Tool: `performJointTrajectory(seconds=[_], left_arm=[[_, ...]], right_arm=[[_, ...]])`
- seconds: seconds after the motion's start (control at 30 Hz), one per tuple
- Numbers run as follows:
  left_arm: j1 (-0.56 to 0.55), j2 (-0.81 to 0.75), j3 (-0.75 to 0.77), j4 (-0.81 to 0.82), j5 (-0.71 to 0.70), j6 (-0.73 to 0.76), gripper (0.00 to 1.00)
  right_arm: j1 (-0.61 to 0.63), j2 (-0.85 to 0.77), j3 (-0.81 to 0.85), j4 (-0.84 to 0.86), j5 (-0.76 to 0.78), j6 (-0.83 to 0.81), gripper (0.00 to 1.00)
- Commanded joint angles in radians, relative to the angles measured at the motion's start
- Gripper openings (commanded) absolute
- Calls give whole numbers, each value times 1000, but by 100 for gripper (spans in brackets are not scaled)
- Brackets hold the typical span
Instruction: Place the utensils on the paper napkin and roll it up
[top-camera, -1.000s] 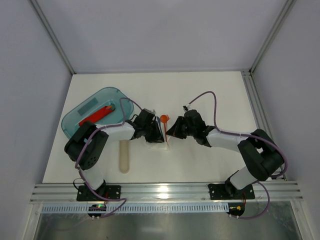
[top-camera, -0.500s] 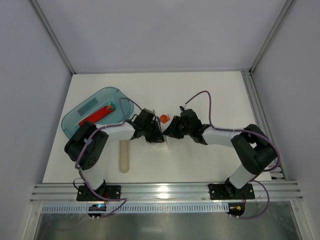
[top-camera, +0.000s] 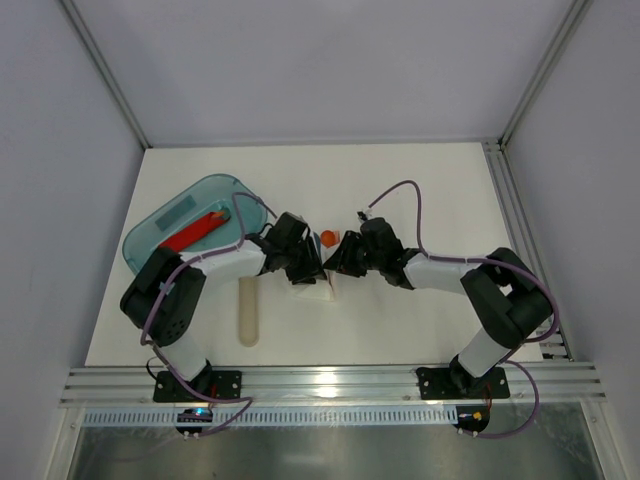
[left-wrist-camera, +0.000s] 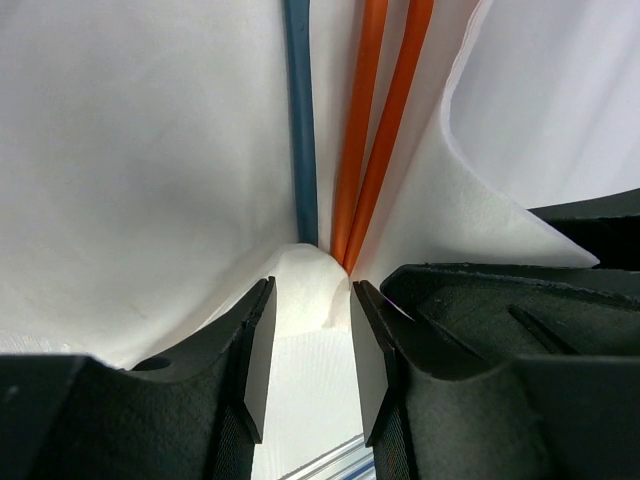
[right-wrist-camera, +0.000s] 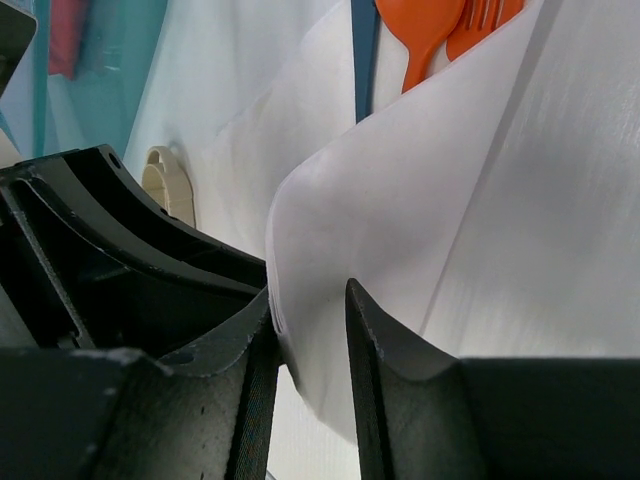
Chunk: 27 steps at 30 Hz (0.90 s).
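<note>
**Utensils (left-wrist-camera: 362, 140) lie in the napkin (left-wrist-camera: 150, 150) at mid-table, set up for rolling**
Your left claw (left-wrist-camera: 310, 310) stands open astride a raised hump of paper, just where the two orange handles (left-wrist-camera: 415, 90) and the blue handle (left-wrist-camera: 298, 120) end, probably so that edge can be tucked over them. Your right claw (right-wrist-camera: 310, 310) is slightly parted around the lifted flap and does not look to be pinching it.

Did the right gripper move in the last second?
Yes. In the top view the right gripper has shifted left, toward the teal tray side of the table.
</note>
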Motion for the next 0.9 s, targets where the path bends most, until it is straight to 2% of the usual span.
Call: performJointTrajectory(seconds=[0.0,0.43,0.63,0.87], left_arm=[[13,-46,39,-28,-17,-21,40],[99,-88,41,-93,-45,22,41],[122,-102,88,-124,-47,51,42],[131,-97,157,-117,-1,79,50]], right_arm=[[9,-37,-4,46,-11,-16,34],[58,-6,52,-19,29,-42,34],[80,23,78,-36,32,-54,34],[115,35,116,-79,68,-91,39]])
